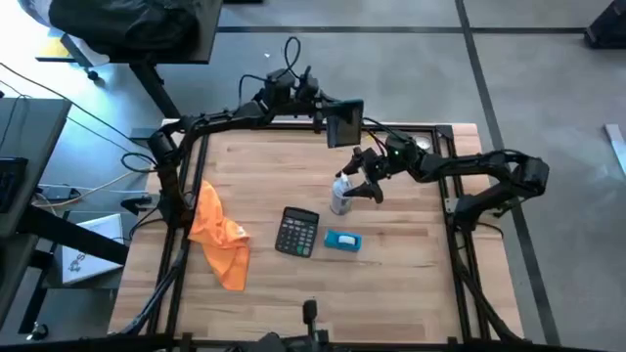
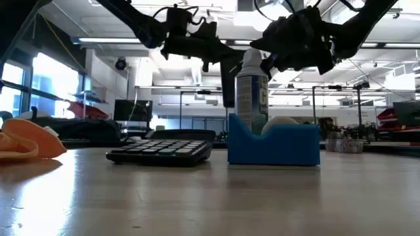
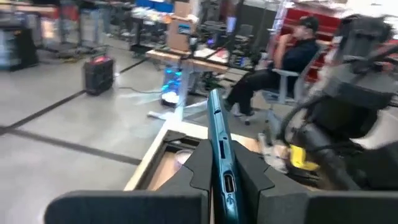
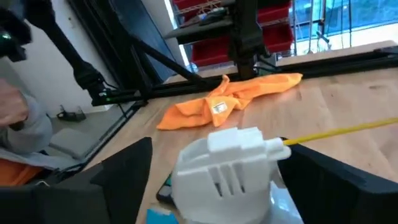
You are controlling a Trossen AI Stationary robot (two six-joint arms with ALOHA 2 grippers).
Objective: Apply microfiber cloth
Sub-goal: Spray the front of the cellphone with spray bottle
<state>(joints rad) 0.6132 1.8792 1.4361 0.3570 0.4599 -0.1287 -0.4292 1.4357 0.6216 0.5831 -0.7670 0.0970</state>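
Observation:
The orange microfiber cloth (image 1: 220, 235) lies crumpled on the wooden table near its left edge, also seen in the right wrist view (image 4: 230, 96), and no gripper touches it. My left gripper (image 1: 329, 111) is over the far middle of the table, shut on a flat teal slab (image 1: 344, 123). My right gripper (image 1: 364, 184) is open at a white-capped spray bottle (image 1: 341, 196) standing mid-table. Its fingers (image 4: 127, 168) stand on either side of the white spray head (image 4: 227, 165). I cannot tell whether they touch it. My left gripper pinches the teal slab between its two fingers (image 3: 199, 165), one on each flat face, at the edge that carries a small port (image 3: 227, 184). The slab shows edge-on between the fingers and reaches out beyond them. It is lifted clear of the table.
A black calculator (image 1: 297, 232) and a small blue tape dispenser lie in front of the bottle. Black frame rails (image 1: 176, 196) run along the table's sides. A seated person (image 3: 286, 62) shows beyond the table. Bare wood lies at the near right.

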